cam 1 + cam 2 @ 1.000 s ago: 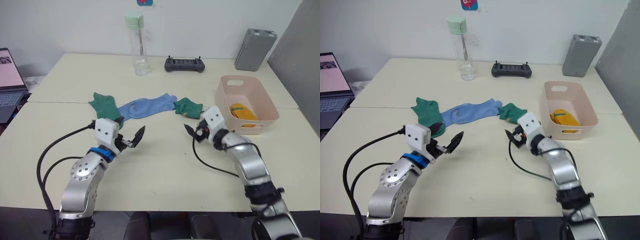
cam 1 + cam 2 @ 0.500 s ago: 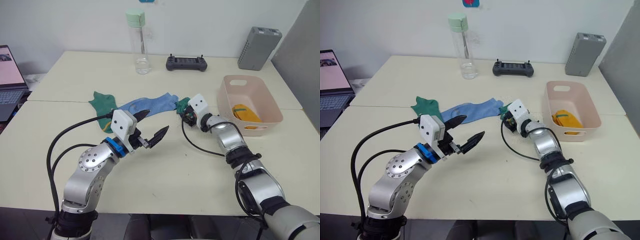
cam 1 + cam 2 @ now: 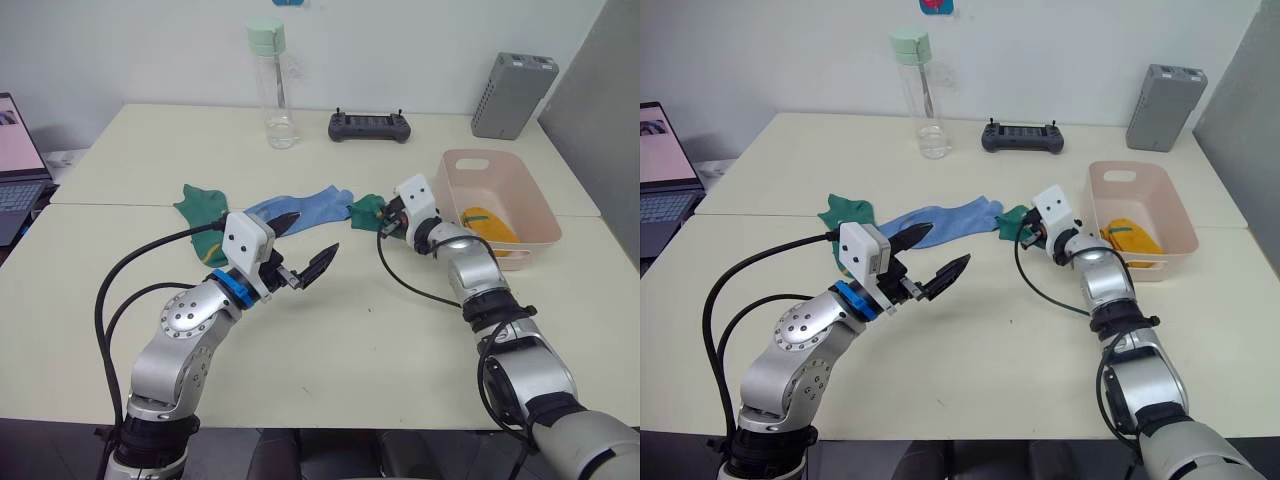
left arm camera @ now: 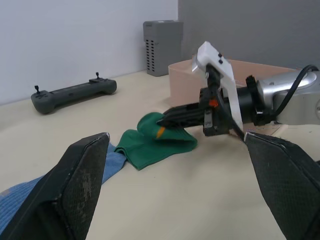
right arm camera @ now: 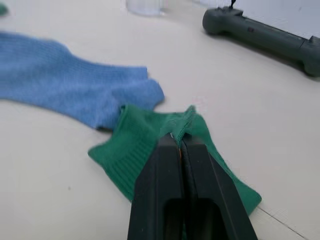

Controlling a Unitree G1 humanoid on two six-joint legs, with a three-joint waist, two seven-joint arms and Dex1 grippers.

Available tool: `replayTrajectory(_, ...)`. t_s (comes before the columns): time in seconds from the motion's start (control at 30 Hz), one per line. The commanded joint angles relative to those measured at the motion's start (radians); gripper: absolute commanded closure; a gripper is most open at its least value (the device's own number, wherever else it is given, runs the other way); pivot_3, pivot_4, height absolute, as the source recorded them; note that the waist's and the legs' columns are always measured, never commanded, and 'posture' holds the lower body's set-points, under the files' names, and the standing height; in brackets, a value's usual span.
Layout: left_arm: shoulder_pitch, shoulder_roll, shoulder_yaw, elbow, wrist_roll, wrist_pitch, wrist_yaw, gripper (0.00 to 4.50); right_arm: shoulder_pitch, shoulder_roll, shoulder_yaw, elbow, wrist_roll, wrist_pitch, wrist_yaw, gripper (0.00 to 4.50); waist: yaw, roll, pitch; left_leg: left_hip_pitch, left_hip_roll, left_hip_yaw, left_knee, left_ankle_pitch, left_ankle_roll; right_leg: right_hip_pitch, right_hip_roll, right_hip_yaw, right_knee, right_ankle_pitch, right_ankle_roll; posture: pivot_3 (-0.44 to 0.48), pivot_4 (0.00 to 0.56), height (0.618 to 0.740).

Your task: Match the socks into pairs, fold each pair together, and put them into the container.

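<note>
A dark green sock (image 3: 364,209) lies on the table beside the container, and my right gripper (image 3: 381,215) is shut on a raised fold of it (image 5: 181,125). A light blue sock (image 3: 300,206) stretches to its left, touching it. Another dark green sock (image 3: 203,204) lies at the blue one's far left end. My left gripper (image 3: 312,236) hovers open above the table just in front of the blue sock, holding nothing. The pale pink container (image 3: 500,153) stands at the right with folded yellow socks (image 3: 484,221) inside.
At the back of the table stand a clear bottle with a green cap (image 3: 268,85), a black controller (image 3: 368,126) and a grey ribbed box (image 3: 512,82). A laptop (image 3: 15,160) sits off the left edge.
My right gripper reached forward to the green sock by the container and closed on it. My left arm rose and swung towards the middle, still open.
</note>
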Motion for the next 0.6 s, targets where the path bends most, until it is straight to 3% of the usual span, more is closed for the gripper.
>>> replayTrajectory(0.03,-0.015,0.014,0.025,0.001,0.008,-0.032,-0.003,0.0,-0.02,0.005,-0.064,-0.175,0.114,0.111,0.032,4.46,0.0,0.0,0.0,0.0,0.0,0.0,0.0,0.0,0.0,0.0,0.0,0.0,0.0,0.0,0.0,0.0,0.15,0.74)
replayTrajectory(0.23,-0.019,0.068,0.099,0.057,-0.008,-0.055,-0.035,0.0,-0.127,0.003,-0.159,-0.436,0.355,0.409,0.041,4.46,0.0,0.002,0.001,0.0,0.001,0.0,0.0,0.0,0.0,-0.001,0.001,0.0,0.0,0.0,0.0,0.0,0.15,0.74)
replayTrajectory(0.6,-0.036,0.078,0.124,0.054,-0.059,-0.021,-0.046,0.0,-0.164,0.101,-0.217,-0.626,0.666,0.715,-0.035,4.46,0.002,0.001,0.001,-0.002,0.001,0.0,-0.001,0.0,0.0,-0.002,0.001,0.0,0.0,-0.001,-0.001,0.0,0.15,0.74)
